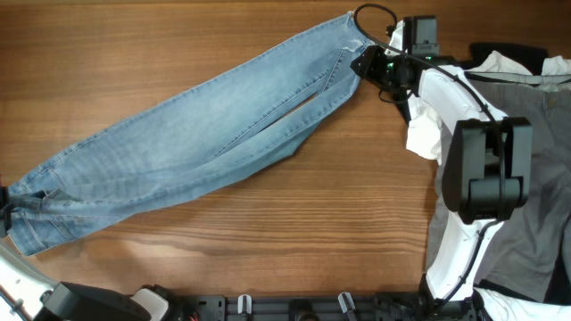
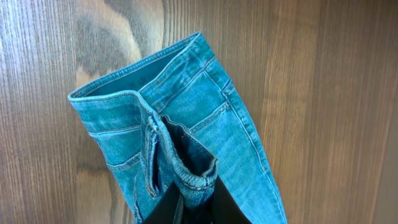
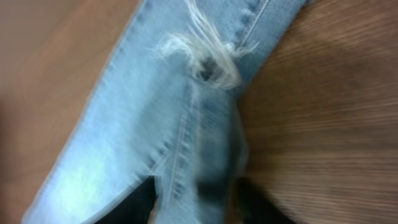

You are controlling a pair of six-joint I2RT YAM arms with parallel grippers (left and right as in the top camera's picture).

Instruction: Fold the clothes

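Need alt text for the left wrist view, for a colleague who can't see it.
Left gripper pinches the waistband end of blue jeans at the frame's bottom edge. The denim lies bunched above it, pocket stitching showing, with wooden table all around.

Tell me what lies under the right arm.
A grey garment, a white garment and black cloth; the arm covers parts of them and anything beneath.

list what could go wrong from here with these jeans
The left gripper pinches only a bunch of the waistband of the jeans, so a pull may slip it free. The right gripper straddles denim near the frayed hem, but that view is blurred; its hold may be partial. The white garment beside it could get dragged along.
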